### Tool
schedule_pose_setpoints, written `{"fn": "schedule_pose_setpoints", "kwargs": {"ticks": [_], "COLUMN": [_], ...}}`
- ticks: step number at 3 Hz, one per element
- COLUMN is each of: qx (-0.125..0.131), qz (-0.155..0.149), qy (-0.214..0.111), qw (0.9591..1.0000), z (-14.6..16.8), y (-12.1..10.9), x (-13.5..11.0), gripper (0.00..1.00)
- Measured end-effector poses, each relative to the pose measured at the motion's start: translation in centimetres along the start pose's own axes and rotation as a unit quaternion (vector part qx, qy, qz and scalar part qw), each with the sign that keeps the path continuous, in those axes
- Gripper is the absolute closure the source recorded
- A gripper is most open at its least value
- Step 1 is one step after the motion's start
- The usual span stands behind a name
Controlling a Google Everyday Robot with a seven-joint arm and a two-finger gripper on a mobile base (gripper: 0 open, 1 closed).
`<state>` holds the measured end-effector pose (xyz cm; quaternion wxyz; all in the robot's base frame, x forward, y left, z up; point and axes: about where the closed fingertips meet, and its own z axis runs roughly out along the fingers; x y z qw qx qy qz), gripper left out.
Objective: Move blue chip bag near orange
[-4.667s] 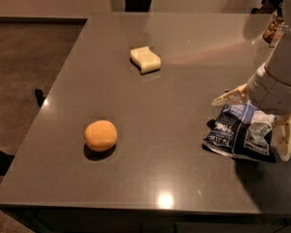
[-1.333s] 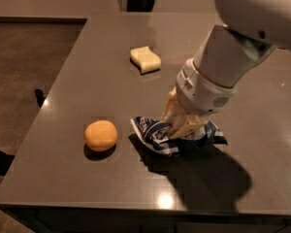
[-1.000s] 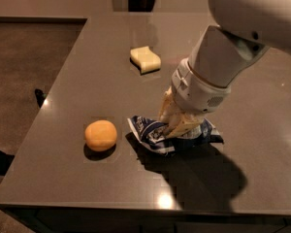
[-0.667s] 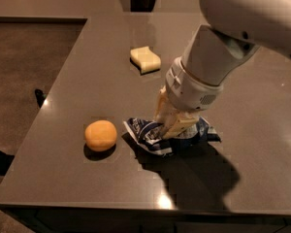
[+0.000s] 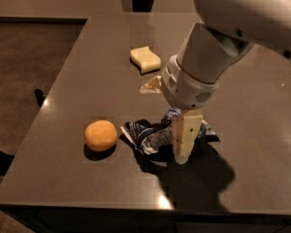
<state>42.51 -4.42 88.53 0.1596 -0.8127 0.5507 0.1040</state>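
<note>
**Navy foil bag on the desk just beside the orange, jaws spread above it**

Navy foil is what I see first: the blue chip bag [image 5: 148, 136] lies crumpled on the dark desk [image 5: 262, 144], toward the near edge and a little right of centre in my view. Its white lettering faces up and its left tip points at the orange [image 5: 101, 135]. The 2 are just beside each other, with only a thin strip of desk between them; I cannot tell whether they touch. The orange sits to the bag's left on its own small shadow.

The jaws hang directly over the right half of the bag, at the end of the white arm [image 5: 203, 67] that reaches in from the upper right. They stand wide open. Of the 2 pale fingers [image 5: 186, 137], 1 points straight down in front of the bag, and its tip is low, near the desk. The other juts out to the left, higher up and well clear of the foil. Nothing is held between them. Whether the lower finger rests against the bag I cannot tell, since it overlaps the foil from my view.

Farther back, well apart from both, a pale yellow block [image 5: 145, 59] lies flat on the desk.
</note>
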Motion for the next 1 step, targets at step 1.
{"fn": "schedule_pose_setpoints", "kwargs": {"ticks": [1], "qx": [0.0], "qz": [0.0], "qy": [0.0], "qw": [1.0], "z": [0.0], "y": [0.0], "x": [0.0], "gripper": [0.0]}}
